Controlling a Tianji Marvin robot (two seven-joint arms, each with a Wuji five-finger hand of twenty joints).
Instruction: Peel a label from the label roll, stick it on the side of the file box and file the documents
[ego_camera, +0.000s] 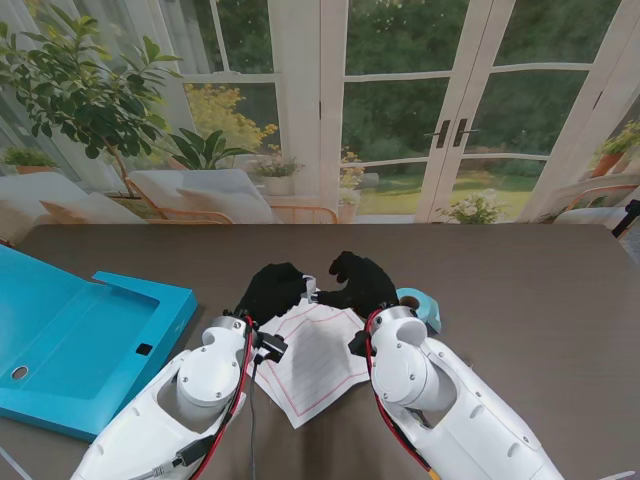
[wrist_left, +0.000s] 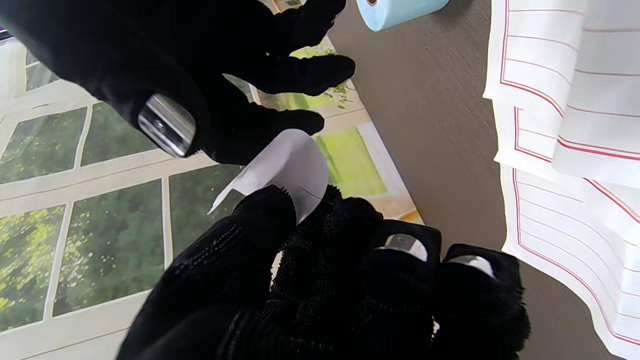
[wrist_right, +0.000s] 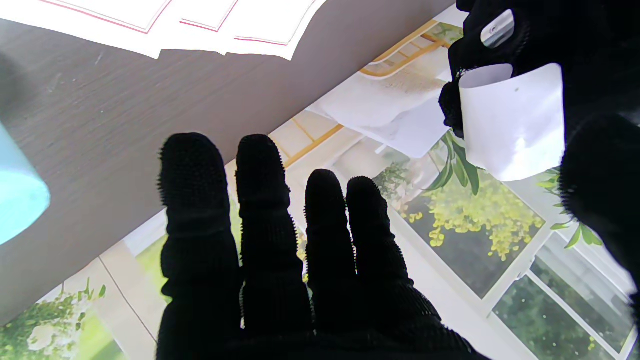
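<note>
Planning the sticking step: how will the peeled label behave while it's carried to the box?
The label held by the left hand already curls, so it is probably floppy and very light. Pinched only at one edge, it may fold onto itself or cling to the glove. The right hand is open and free to steady it.

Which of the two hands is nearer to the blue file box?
The left. The left hand is raised just right of the blue file box, pinching a white label. The right hand is farther right, beyond the left hand, near the label roll.
</note>
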